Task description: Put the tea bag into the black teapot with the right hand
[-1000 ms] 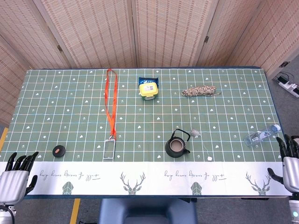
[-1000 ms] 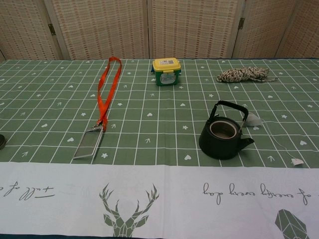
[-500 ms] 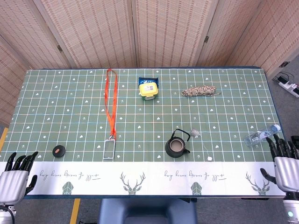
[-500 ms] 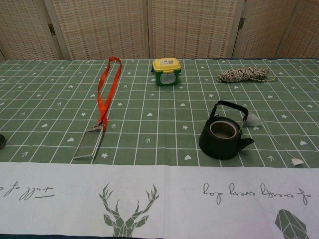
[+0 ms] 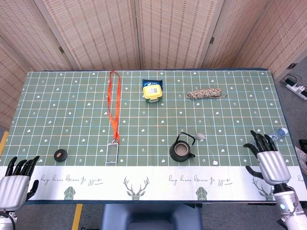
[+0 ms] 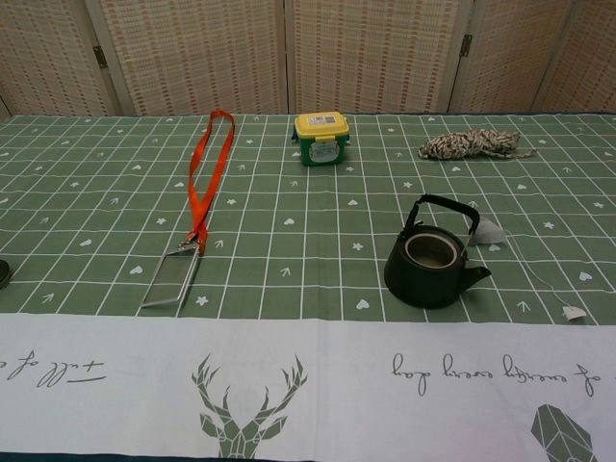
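Observation:
The black teapot (image 5: 182, 151) (image 6: 432, 263) stands lidless on the green cloth, its handle upright. Just to its right lies the tea bag (image 5: 201, 136) (image 6: 489, 231), a small pale pouch with a thin string running to a white tag (image 5: 215, 162) (image 6: 574, 313). My right hand (image 5: 267, 161) hovers over the table's right front, fingers spread and holding nothing, well right of the tag. My left hand (image 5: 15, 184) hovers at the front left corner, fingers apart and empty. Neither hand shows in the chest view.
An orange lanyard (image 5: 113, 102) with a clear badge holder (image 5: 111, 153) lies left of centre. A yellow-lidded box (image 5: 152, 91), a coil of rope (image 5: 205, 93), a plastic bottle (image 5: 278, 132) behind my right hand and a small black disc (image 5: 60, 155) also sit on the table.
My right hand has moved left and forward from the table's right edge to over the cloth, now partly covering the bottle. The left hand and the objects are unchanged.

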Controlling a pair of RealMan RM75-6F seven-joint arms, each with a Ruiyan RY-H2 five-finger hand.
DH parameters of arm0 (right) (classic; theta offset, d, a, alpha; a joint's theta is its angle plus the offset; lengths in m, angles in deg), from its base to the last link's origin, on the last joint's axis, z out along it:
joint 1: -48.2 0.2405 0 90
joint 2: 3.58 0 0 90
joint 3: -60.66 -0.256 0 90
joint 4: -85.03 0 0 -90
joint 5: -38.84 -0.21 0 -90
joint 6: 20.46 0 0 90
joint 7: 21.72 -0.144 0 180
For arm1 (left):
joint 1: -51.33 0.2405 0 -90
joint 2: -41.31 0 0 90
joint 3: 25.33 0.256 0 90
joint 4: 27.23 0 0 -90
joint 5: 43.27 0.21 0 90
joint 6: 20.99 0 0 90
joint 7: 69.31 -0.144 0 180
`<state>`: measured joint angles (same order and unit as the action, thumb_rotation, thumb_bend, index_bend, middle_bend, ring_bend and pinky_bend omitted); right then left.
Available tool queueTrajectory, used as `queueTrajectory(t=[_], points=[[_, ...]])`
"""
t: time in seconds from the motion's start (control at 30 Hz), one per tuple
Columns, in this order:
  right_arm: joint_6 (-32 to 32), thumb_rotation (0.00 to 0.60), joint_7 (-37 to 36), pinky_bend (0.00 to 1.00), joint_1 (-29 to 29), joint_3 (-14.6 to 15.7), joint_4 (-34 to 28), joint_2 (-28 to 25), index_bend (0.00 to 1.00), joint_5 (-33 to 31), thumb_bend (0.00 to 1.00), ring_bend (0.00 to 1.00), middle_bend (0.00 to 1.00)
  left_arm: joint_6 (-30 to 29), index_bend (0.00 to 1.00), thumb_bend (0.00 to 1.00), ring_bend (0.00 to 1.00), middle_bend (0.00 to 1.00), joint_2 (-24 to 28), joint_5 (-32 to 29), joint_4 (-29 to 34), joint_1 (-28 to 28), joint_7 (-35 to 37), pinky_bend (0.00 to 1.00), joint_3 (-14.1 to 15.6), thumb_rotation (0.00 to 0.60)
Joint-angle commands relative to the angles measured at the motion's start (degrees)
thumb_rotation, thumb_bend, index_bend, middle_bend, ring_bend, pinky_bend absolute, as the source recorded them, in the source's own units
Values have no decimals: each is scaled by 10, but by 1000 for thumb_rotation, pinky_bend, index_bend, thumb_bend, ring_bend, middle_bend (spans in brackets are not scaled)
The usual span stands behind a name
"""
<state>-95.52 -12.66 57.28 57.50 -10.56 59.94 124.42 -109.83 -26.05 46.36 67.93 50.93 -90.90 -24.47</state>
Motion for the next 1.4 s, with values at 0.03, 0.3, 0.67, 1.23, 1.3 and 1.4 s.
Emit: queueTrajectory(t=[0.03, 0.3, 0.67, 1.23, 1.3, 1.4], points=[[55, 600, -6, 0, 36, 5, 66, 52, 340, 11, 297, 0, 0, 1, 79, 408, 152, 198, 1, -2, 0, 0, 1, 55, -1, 600], [56, 600, -37, 0, 57, 19, 144, 123, 418, 45, 323, 15, 8, 1, 80, 409, 152, 198, 2, -1, 1, 1, 2, 55, 0, 600], [60, 600, -36, 0, 62, 35, 192, 158, 444, 51, 421, 44, 30, 1, 80, 409, 152, 198, 2, 0, 1, 1, 1, 55, 1, 600], [87, 600, -5, 0, 74, 43, 231, 194, 444, 33, 421, 30, 30, -2, 80, 408, 152, 198, 2, 2, 2, 3, 0, 55, 1, 600], [88, 600, 1, 0, 76, 43, 237, 200, 444, 31, 422, 31, 31, -1, 80, 408, 152, 198, 1, 3, 2, 3, -1, 55, 2, 600], [89, 600, 4, 0, 76, 42, 247, 210, 444, 26, 421, 29, 33, -2, 80, 408, 152, 198, 1, 3, 3, 3, -2, 55, 2, 600]])
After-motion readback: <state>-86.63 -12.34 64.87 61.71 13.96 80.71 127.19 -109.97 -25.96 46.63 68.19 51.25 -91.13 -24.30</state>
